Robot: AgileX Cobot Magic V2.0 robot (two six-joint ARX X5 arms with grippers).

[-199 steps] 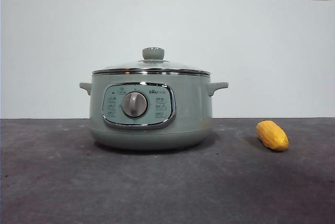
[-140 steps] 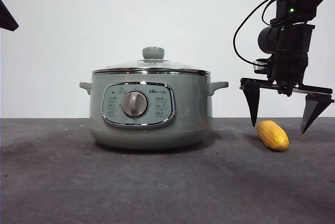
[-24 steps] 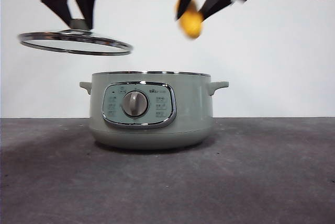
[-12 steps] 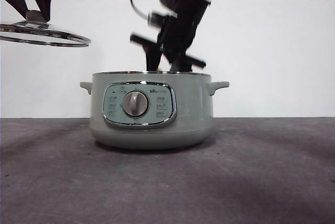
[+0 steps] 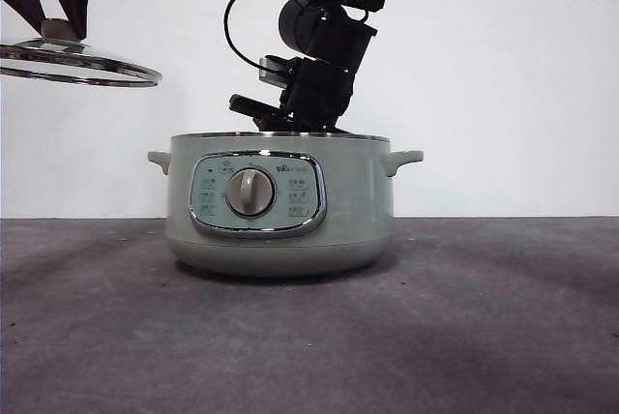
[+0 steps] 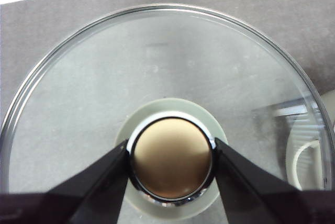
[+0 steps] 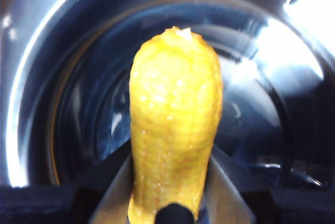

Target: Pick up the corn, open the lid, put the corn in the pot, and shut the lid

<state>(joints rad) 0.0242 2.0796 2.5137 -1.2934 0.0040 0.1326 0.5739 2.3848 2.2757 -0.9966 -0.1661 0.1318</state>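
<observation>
Left gripper point(image 6: 170, 169) clamped on sage-green round knob point(image 6: 170, 161) of domed glass lid w/ metal rim point(image 5: 77, 61); lid held in air, well clear of pot, toward table's left edge. Squat sage-green electric pot point(image 5: 280, 203) sits mid-table, uncovered. Right gripper point(image 7: 170, 182) lowered into pot mouth from above, jaws closed on small yellow-orange bumpy corn cob point(image 7: 175, 124); cob hangs inside shiny dark pot interior point(image 7: 68, 77), contact w/ bottom not discernible.

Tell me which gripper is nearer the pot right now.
Right. The right gripper reaches down into the pot, shut on the corn. The left gripper holds the lid by its knob, up and off to the pot's side.
</observation>
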